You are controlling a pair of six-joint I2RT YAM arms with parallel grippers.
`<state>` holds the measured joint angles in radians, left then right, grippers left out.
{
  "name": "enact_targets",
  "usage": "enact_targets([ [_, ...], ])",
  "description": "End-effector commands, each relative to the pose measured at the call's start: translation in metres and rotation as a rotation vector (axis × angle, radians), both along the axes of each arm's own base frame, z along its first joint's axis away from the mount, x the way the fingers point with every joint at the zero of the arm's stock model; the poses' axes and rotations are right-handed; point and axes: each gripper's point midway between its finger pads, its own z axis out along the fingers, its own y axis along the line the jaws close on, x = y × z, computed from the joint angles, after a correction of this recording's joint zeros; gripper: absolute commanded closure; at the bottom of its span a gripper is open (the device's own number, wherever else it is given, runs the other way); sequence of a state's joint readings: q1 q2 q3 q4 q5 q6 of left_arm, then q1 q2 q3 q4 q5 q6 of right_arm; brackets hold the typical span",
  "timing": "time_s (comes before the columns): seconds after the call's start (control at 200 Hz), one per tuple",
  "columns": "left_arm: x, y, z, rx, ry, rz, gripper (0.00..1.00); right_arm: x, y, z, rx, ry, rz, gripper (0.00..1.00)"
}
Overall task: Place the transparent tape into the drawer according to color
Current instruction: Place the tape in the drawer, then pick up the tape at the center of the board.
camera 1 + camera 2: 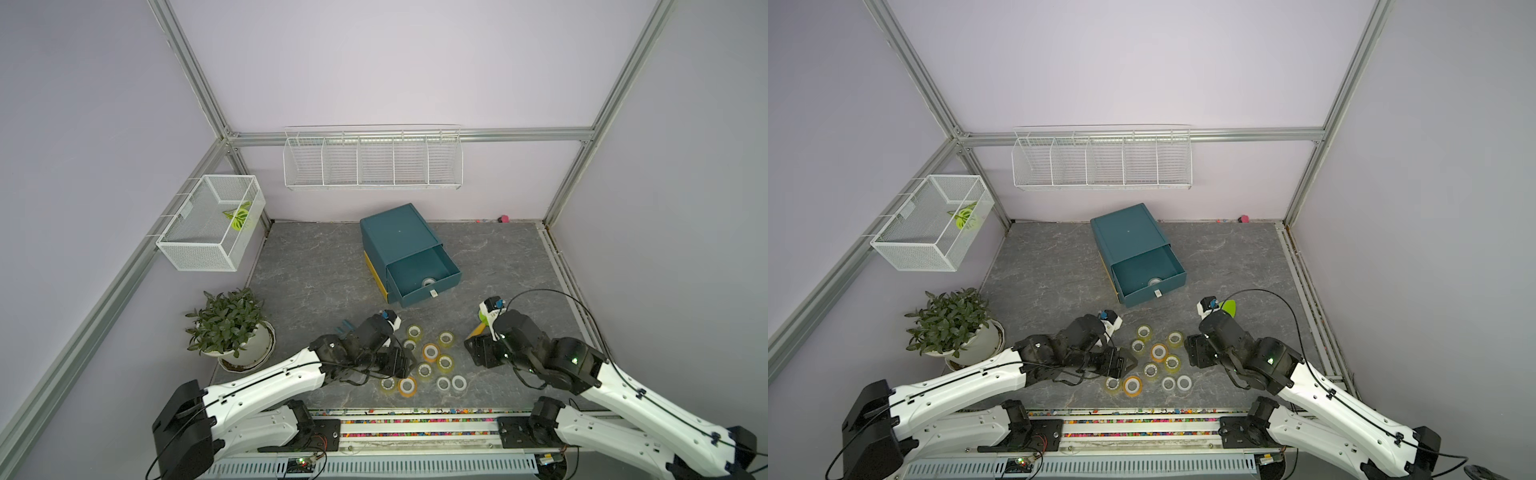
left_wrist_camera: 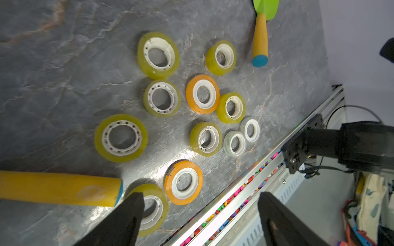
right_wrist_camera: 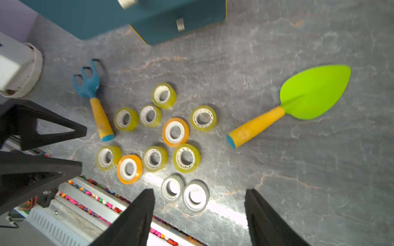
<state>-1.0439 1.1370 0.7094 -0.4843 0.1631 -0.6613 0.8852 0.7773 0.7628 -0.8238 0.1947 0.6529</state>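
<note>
Tape rolls: 12 total.
- yellow-green rolls (image 3: 163, 95): 7, on the tabletop (image 3: 287, 191)
- orange rolls (image 3: 175, 132): 2, on the tabletop
- clear whitish rolls (image 3: 195, 198): 2, on the tabletop
- roll in the drawer (image 1: 428, 282): 1, looks whitish, tint hard to tell

Toy garden tools: 2, one blue rake (image 3: 86, 79) and one green trowel (image 3: 313, 91).
Teal cabinet (image 1: 395, 232): 1, with 1 drawer (image 1: 451, 266) pulled open.
Potted plant (image 1: 226, 320): 1.
White wire baskets: 2, one mesh box (image 1: 199, 245) and one five-bay rack (image 1: 372, 162).
</note>
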Motion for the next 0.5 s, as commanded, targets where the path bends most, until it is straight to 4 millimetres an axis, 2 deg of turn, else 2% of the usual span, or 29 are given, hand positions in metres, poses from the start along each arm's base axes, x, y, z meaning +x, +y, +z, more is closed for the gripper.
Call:
enact_targets([
  [0.0, 0.000, -0.019, 0.008, 0.033, -0.074, -0.067, 0.13, -0.007, -0.012, -0.015, -0.002, 0.025, -0.057, 0.28],
  [0.185, -0.018, -0.054, 0.003, 0.099, -0.134, -0.218, 0.15, -0.015, -0.032, -0.027, -0.016, 0.035, -0.131, 0.29],
  [0.495, -0.041, -0.103, -0.045, 0.262, -0.097, -0.441, 0.25, -0.024, -0.052, -0.029, -0.022, 0.033, -0.177, 0.29],
])
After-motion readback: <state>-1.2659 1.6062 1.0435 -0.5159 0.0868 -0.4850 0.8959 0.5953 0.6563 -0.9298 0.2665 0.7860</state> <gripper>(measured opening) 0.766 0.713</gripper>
